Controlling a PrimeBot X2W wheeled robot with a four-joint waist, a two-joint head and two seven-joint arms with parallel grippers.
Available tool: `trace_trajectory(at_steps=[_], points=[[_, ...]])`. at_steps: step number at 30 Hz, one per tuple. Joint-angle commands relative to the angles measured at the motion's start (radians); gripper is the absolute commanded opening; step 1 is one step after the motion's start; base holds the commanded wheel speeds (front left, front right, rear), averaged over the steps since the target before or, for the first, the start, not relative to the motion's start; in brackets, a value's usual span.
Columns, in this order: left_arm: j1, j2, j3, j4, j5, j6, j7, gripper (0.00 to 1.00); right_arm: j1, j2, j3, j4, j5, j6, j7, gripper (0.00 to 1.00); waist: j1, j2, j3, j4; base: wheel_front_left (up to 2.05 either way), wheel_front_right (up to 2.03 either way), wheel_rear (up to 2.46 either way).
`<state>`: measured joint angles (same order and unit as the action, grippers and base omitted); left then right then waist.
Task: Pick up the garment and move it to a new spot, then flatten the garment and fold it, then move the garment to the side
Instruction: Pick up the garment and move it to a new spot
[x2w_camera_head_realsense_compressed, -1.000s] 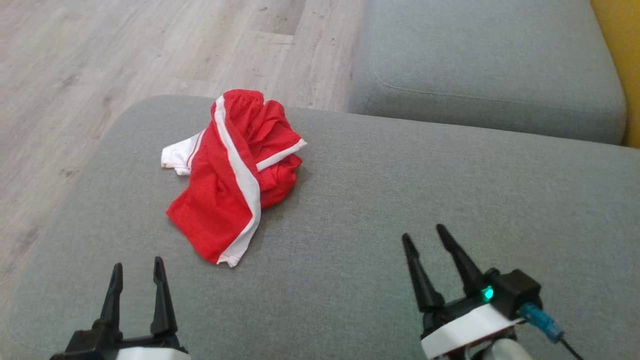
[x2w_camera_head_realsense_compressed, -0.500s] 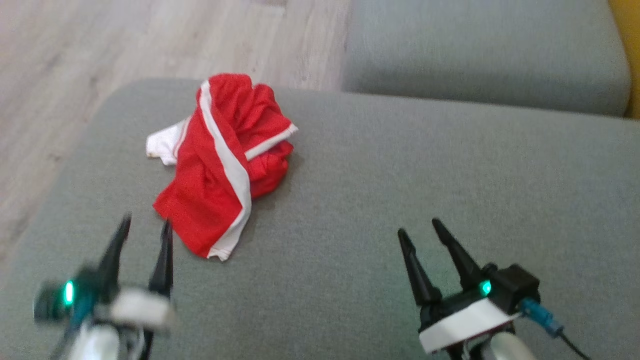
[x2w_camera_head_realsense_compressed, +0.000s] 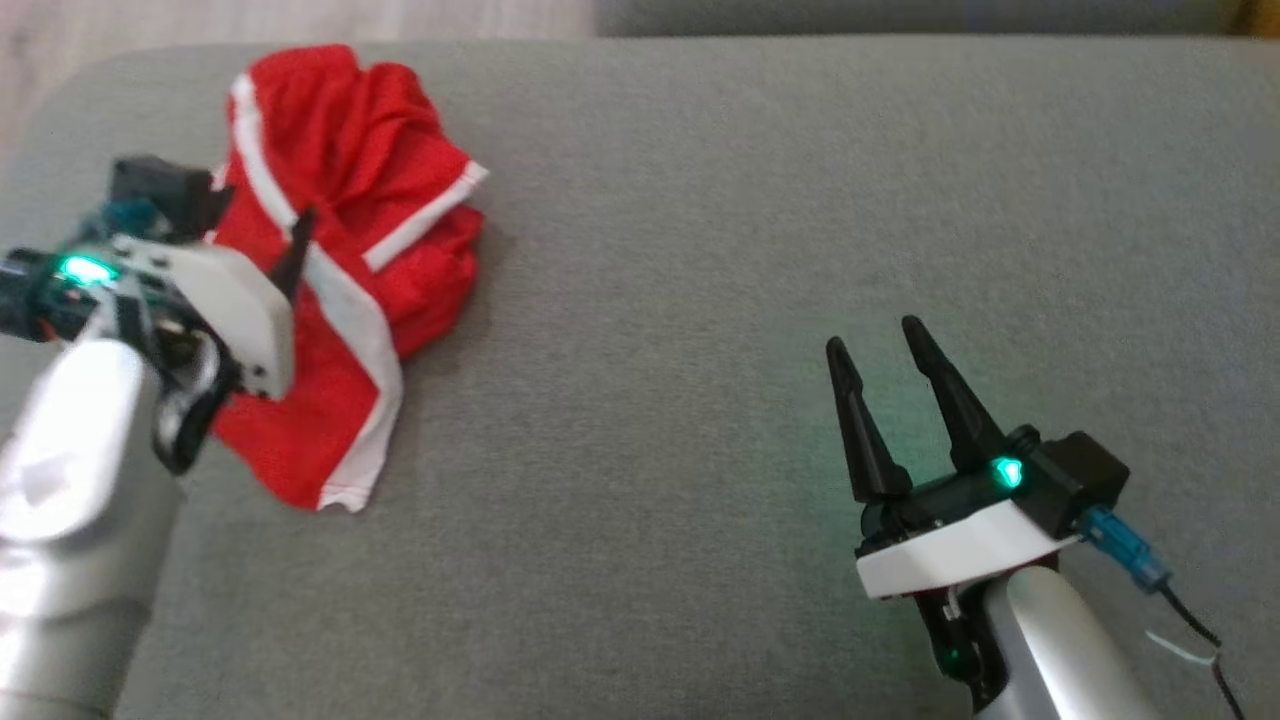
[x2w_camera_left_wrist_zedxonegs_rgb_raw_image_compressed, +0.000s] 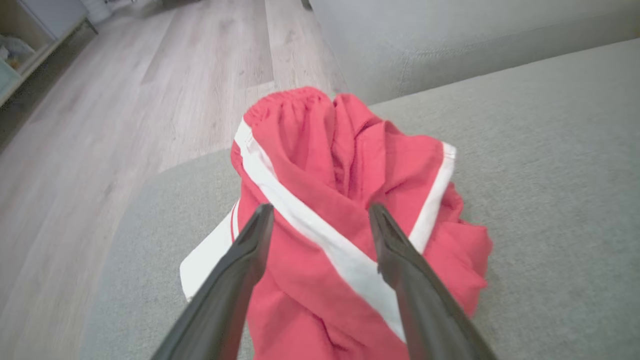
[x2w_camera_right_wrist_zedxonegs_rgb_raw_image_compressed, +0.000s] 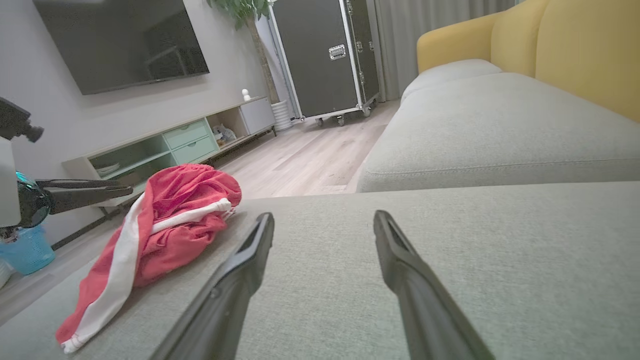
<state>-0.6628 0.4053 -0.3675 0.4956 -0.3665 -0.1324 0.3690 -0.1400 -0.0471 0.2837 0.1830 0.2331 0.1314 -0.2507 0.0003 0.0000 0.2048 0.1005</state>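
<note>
The garment (x2w_camera_head_realsense_compressed: 340, 190) is a crumpled pair of red shorts with white stripes, lying at the far left of the grey sofa cushion (x2w_camera_head_realsense_compressed: 700, 200). My left gripper (x2w_camera_head_realsense_compressed: 255, 225) hangs just over its near part, open. In the left wrist view the two fingers of the left gripper (x2w_camera_left_wrist_zedxonegs_rgb_raw_image_compressed: 321, 209) straddle a white stripe of the garment (x2w_camera_left_wrist_zedxonegs_rgb_raw_image_compressed: 320, 150) with nothing pinched between them. My right gripper (x2w_camera_head_realsense_compressed: 873, 335) is open above bare cushion, well to the right of the garment (x2w_camera_right_wrist_zedxonegs_rgb_raw_image_compressed: 170, 220). In the right wrist view, the right gripper (x2w_camera_right_wrist_zedxonegs_rgb_raw_image_compressed: 324, 215) is empty.
A second grey cushion (x2w_camera_right_wrist_zedxonegs_rgb_raw_image_compressed: 500, 125) lies beyond a gap, with a yellow sofa back (x2w_camera_right_wrist_zedxonegs_rgb_raw_image_compressed: 575, 50) behind it. The wooden floor (x2w_camera_left_wrist_zedxonegs_rgb_raw_image_compressed: 100, 100) drops off past the garment's far side. A low TV cabinet (x2w_camera_right_wrist_zedxonegs_rgb_raw_image_compressed: 165, 145) and a black wheeled case (x2w_camera_right_wrist_zedxonegs_rgb_raw_image_compressed: 325, 55) stand across the room.
The head camera has tilted down, shifting the whole picture. My left arm has reached forward from the near edge to over the garment. The right gripper has moved a little too.
</note>
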Motion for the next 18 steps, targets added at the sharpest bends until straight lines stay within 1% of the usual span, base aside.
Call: trace_trajectory(at_steps=[1,5,12,13,14,15,16,18], points=[[-0.062,0.053,0.037,-0.009,-0.009,0.002,0.009,1.0,-0.033,-0.003,0.02,-0.036,-0.003,-0.001,-0.011,1.0,-0.0003,0.0,0.04,-0.04,0.0,0.0,0.0],[-0.12,0.067,0.047,0.099,-0.013,0.011,0.02,1.0,-0.042,-0.003,0.013,-0.041,-0.001,-0.001,-0.011,1.0,-0.0003,0.0,0.064,-0.07,0.0,0.0,0.0],[-0.169,0.046,0.074,0.241,-0.046,0.027,-0.008,1.0,-0.047,-0.003,0.011,-0.044,0.0,-0.001,-0.011,1.0,-0.0003,0.0,0.079,-0.098,0.0,0.0,0.0],[-0.174,0.047,0.078,0.252,-0.047,0.031,-0.022,0.72,-0.047,-0.003,0.011,-0.044,0.0,-0.001,-0.011,1.0,-0.0003,0.0,0.078,-0.1,0.0,0.0,0.0],[-0.179,0.046,0.087,0.262,-0.051,0.037,-0.042,0.31,-0.046,-0.003,0.012,-0.043,0.001,-0.001,-0.011,1.0,-0.0003,0.0,0.075,-0.102,0.0,0.0,0.0],[-0.183,0.044,0.094,0.27,-0.057,0.038,-0.064,0.03,-0.045,-0.003,0.012,-0.041,0.002,-0.001,-0.011,1.0,-0.0003,0.0,0.071,-0.103,0.0,0.0,0.0],[-0.186,0.041,0.099,0.276,-0.062,0.038,-0.085,0.0,-0.044,-0.003,0.011,-0.039,0.003,-0.001,-0.011,1.0,-0.0003,0.0,0.066,-0.104,0.0,0.0,0.0],[-0.191,0.037,0.107,0.277,-0.07,0.036,-0.13,0.0,-0.042,-0.003,0.009,-0.034,0.005,-0.001,-0.011,1.0,-0.0003,0.0,0.053,-0.102,0.0,0.0,0.0]])
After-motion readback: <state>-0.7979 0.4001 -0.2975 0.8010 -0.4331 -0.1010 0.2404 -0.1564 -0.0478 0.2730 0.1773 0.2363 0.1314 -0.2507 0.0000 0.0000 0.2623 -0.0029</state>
